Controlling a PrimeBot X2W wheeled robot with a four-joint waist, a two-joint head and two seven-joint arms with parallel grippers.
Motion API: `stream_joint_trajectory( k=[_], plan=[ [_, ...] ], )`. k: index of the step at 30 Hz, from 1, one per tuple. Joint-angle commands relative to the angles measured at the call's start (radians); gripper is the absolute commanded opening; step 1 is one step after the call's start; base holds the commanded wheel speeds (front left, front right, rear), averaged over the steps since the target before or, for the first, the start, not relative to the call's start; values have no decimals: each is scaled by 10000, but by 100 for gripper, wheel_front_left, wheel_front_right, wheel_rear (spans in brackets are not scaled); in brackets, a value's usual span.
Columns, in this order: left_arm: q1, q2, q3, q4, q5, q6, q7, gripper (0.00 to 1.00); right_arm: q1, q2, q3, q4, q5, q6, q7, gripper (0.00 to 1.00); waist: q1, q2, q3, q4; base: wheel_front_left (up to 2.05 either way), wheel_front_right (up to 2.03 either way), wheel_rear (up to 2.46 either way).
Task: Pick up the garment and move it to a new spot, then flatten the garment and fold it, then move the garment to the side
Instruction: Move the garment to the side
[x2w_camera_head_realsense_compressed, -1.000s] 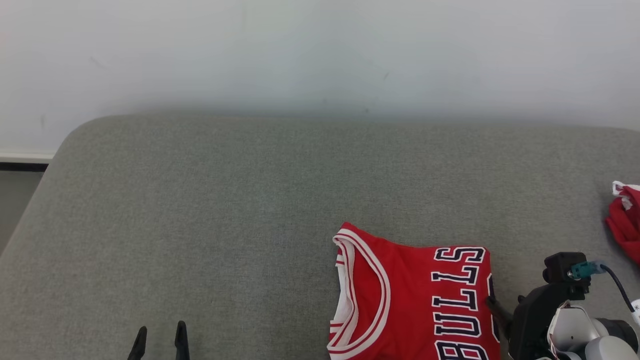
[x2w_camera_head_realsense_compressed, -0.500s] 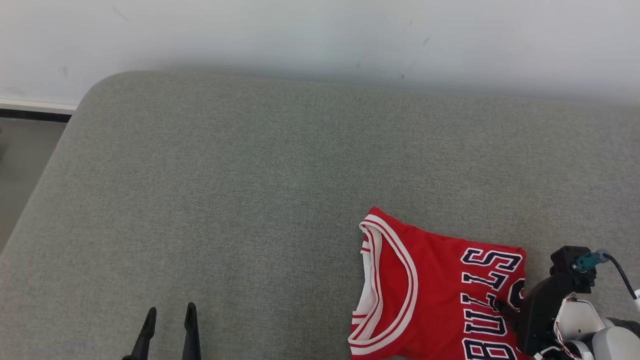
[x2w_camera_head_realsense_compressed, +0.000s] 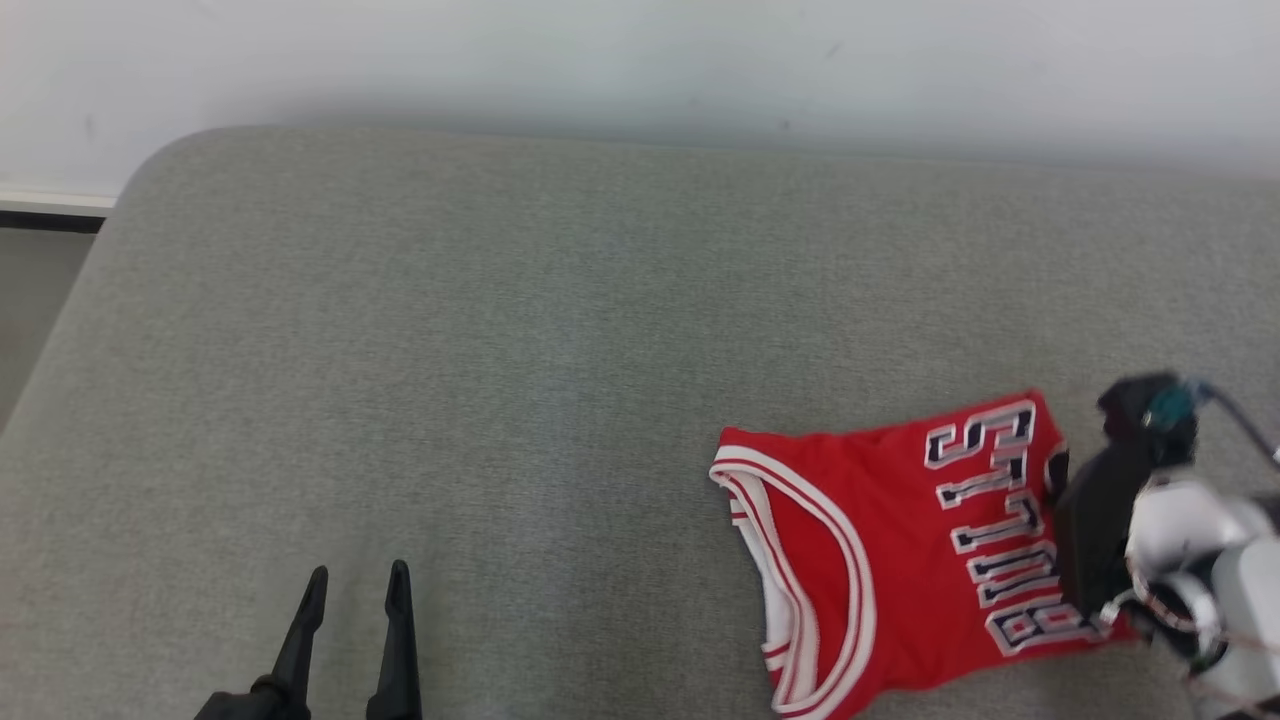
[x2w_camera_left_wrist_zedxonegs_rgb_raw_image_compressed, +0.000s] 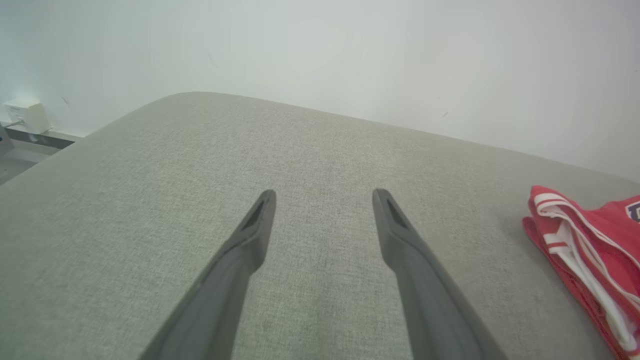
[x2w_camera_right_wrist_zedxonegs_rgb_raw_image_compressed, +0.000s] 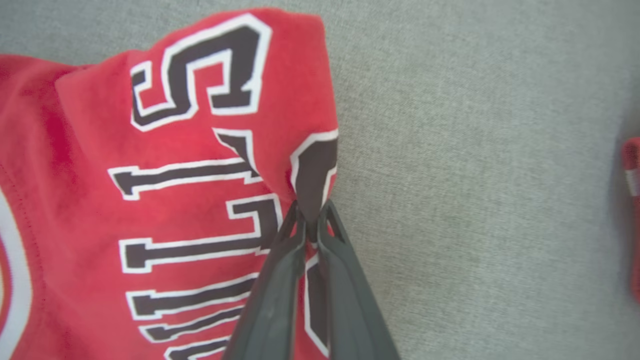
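Right pincer (x2w_camera_right_wrist_zedxonegs_rgb_raw_image_compressed: 311, 220) is clamped on one edge of the folded red-and-white fabric jersey (x2w_camera_head_realsense_compressed: 890, 540), at the grey padded surface's (x2w_camera_head_realsense_compressed: 500, 350) right; left pincer (x2w_camera_head_realsense_compressed: 356, 585) stands apart. Dragging by this edge could undo the fold.

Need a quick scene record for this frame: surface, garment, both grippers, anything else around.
surface: grey cushion, against a pale wall
garment: red jersey, folded, dark lettering face up, on the cushion's right part
left gripper: open, over bare cushion, apart from the jersey
right gripper: shut, pinching the jersey's edge beside the lettering
other: red cloth at the edge of the right wrist view, apart from the jersey
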Motion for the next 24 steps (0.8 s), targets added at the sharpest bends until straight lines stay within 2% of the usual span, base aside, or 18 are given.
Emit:
stream_joint_trajectory(
  k=[1,11,13,24],
  plan=[
    [-141,-17,-32,-95,-81,32,-27,100,-295,-195,12,-110,78,-31,84,0,-1,-2,100,-171,0,0,0],
    [-630,-14,-313,-252,-1,82,-27,100,-2739,-1480,402,-713,302,-29,1351,0,-1,-2,759,-1235,0,0,0],
    [-855,-14,-350,-319,75,80,-27,100,-3388,-1789,390,-838,296,-29,1692,0,-1,-2,1056,-1613,0,0,0],
    [-1586,-9,-233,-243,459,-123,-27,100,-4643,-2112,-280,-1158,269,-29,2451,0,-1,-2,1970,-2885,0,0,0]
  ],
)
